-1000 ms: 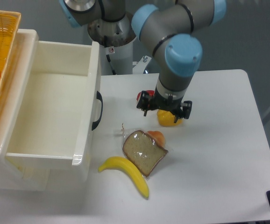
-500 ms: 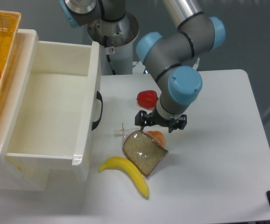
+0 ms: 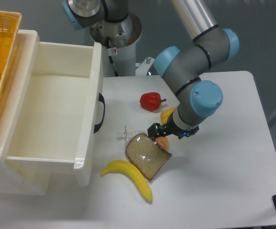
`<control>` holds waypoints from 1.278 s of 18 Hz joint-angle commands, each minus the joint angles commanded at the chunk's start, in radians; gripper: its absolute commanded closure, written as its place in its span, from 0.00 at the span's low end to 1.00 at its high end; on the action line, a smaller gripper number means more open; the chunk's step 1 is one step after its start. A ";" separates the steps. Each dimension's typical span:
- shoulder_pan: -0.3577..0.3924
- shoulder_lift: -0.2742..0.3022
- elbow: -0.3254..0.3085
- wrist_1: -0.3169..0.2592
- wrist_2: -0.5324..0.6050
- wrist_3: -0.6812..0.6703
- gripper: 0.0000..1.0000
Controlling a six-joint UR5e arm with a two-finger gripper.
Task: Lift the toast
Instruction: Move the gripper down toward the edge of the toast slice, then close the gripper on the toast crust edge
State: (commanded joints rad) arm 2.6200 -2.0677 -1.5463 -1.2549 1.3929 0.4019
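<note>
1. End effector [image 3: 163, 133]: low, just past the toast's upper right edge, over the orange fruit; the wrist covers most of it, so can't tell if the jaws are apart or together, or if it touches anything.
2. Orange fruit [image 3: 163, 142]: mostly hidden by the end effector & toast; only a small orange patch shows.
3. Yellow item [image 3: 167, 114]: half covered by the arm [image 3: 195, 71]; shape unclear, sits between the pepper and the wrist.
4. Basket [image 3: 2, 28]: cut off at the left edge; an orange thing inside it is partly visible, can't ID it.
5. Small clear bit on the desk just left of the toast's top corner: too small to make out.
6. Toast [image 3: 146, 155]: lies flat on the white desk [image 3: 224, 171], mid-frame, right of the open drawer [image 3: 57, 109]. Speckled grey-brown face, dark brown crust, rounded end toward upper left, turned at an angle. Lower edge is just beside the banana [image 3: 128, 175], possibly touching; upper right corner meets the orange fruit.
7. Pepper [image 3: 150, 100]: red, behind the toast, apart from it.
8. Drawer: white, pulled out, black handle facing the toast.
</note>
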 joint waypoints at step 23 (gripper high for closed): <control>-0.017 -0.037 -0.020 0.058 -0.078 0.005 0.19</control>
State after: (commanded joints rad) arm 2.6032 -2.1046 -1.5662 -1.1965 1.3146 0.4065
